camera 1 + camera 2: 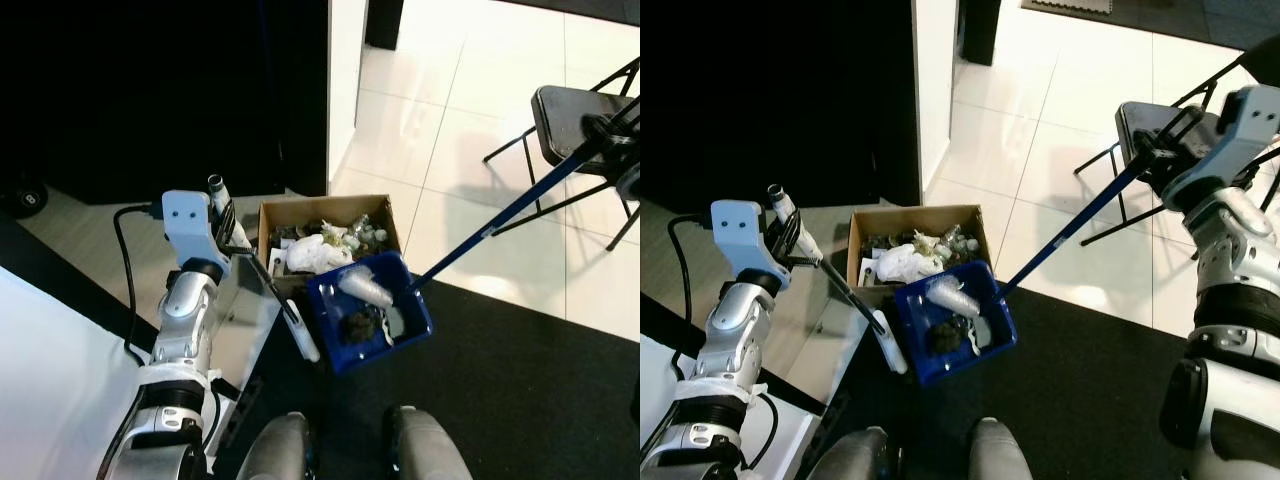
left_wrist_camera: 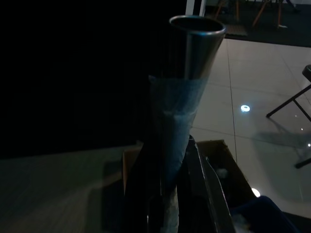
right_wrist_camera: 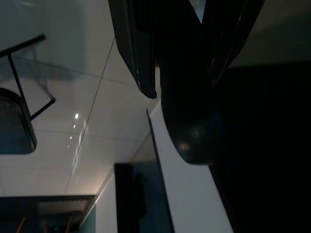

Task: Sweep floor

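A blue dustpan [image 1: 958, 322] on a long blue handle [image 1: 1070, 230] overlaps the near right corner of an open cardboard box [image 1: 865, 225]. In the pan lie a white cup [image 1: 366, 288] and a dark lump. My right gripper [image 1: 1162, 148] is shut on the top of that handle, beside a chair. My left gripper [image 1: 790, 236] is shut on a thin brush handle [image 2: 187, 97] with a metal, tape-wrapped end. The white brush head [image 1: 890, 352] hangs by the pan's left edge. The box holds white paper and several bits of rubbish.
A black folding chair [image 1: 572, 118] stands on the white tiles at the right. A black mat [image 1: 520, 390] covers the near floor. A dark wall and white pillar [image 1: 345, 80] rise behind the box. A black cable [image 1: 125, 275] and a white surface lie at my left.
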`<state>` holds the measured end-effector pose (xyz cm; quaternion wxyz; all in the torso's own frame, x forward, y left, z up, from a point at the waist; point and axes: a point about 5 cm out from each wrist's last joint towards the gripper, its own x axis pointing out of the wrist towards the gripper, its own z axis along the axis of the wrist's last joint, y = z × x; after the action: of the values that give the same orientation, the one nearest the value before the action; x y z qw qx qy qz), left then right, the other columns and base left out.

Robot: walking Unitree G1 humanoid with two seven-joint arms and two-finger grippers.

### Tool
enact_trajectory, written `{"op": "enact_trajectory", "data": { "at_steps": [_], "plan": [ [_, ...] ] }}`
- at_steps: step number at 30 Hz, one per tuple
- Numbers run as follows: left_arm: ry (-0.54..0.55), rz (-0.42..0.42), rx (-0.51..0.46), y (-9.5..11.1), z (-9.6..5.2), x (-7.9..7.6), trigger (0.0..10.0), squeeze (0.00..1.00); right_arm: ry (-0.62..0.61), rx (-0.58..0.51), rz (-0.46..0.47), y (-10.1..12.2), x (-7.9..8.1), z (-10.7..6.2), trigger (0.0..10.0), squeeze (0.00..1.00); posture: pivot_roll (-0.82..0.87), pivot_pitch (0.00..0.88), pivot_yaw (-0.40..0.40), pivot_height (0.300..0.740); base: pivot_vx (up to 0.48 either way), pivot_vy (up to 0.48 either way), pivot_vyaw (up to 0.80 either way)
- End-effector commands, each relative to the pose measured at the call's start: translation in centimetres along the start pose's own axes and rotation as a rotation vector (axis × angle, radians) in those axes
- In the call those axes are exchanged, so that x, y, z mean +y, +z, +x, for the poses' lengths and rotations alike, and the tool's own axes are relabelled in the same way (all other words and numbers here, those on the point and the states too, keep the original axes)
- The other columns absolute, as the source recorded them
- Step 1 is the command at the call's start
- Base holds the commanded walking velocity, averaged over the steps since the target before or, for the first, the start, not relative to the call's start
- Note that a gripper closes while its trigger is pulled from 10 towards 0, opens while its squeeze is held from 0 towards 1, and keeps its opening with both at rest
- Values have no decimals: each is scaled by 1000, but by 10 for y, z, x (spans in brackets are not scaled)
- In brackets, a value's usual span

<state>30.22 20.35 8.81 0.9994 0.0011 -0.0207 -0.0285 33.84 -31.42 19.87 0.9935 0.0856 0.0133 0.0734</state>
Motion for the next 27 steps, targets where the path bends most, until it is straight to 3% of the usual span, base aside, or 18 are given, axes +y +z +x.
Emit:
{"op": "enact_trajectory", "data": {
  "at_steps": [1,3,13,19,27],
  "plan": [
    [-10,9,-34,6,0,2,10000,0,14,10,-23,9,-2,-7,10000,0,-25,0,-23,740,0,0,0],
    [-25,29,-35,7,0,2,10000,0,14,62,-38,1,-2,-12,10000,0,-26,0,-20,740,0,0,0],
    [-101,147,0,3,0,-2,10000,0,-50,119,-39,-23,2,-22,10000,0,-22,10,-7,740,0,0,0],
    [-92,125,0,2,-1,-2,10000,0,-55,126,-35,-29,8,-24,10000,0,-18,14,-5,740,0,0,0],
    [-72,86,-13,4,-2,-3,10000,0,-59,86,-35,-16,10,-21,10000,0,-17,17,-6,740,0,0,0]
  ]
}}
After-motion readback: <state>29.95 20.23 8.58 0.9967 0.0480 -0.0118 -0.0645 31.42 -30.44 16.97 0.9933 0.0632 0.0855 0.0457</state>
